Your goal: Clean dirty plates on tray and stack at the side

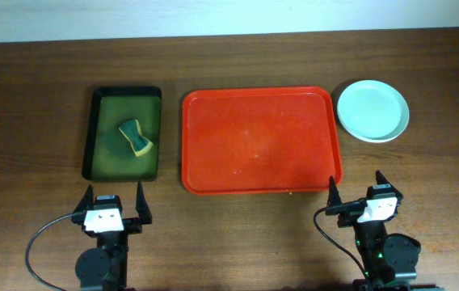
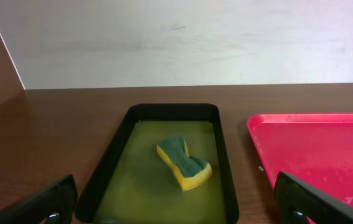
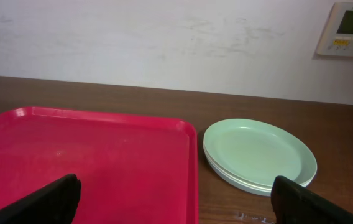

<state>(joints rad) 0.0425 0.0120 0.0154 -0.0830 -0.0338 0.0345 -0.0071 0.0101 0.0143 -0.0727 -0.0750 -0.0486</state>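
The red tray [image 1: 258, 139] lies at the table's middle with nothing on it; it also shows in the right wrist view [image 3: 89, 162] and the left wrist view [image 2: 319, 149]. The plates [image 1: 372, 110] sit stacked on the table just right of the tray, pale aqua on top, and show in the right wrist view [image 3: 258, 153]. My left gripper [image 1: 115, 208] is open and empty at the front left, in front of the green tray. My right gripper [image 1: 359, 198] is open and empty at the front right, near the red tray's front right corner.
A dark green tray [image 1: 124, 133] stands left of the red tray and holds a yellow-and-green sponge [image 1: 136, 138], also in the left wrist view [image 2: 184, 162]. A wall runs behind the table, with a white panel [image 3: 352, 28] at the right.
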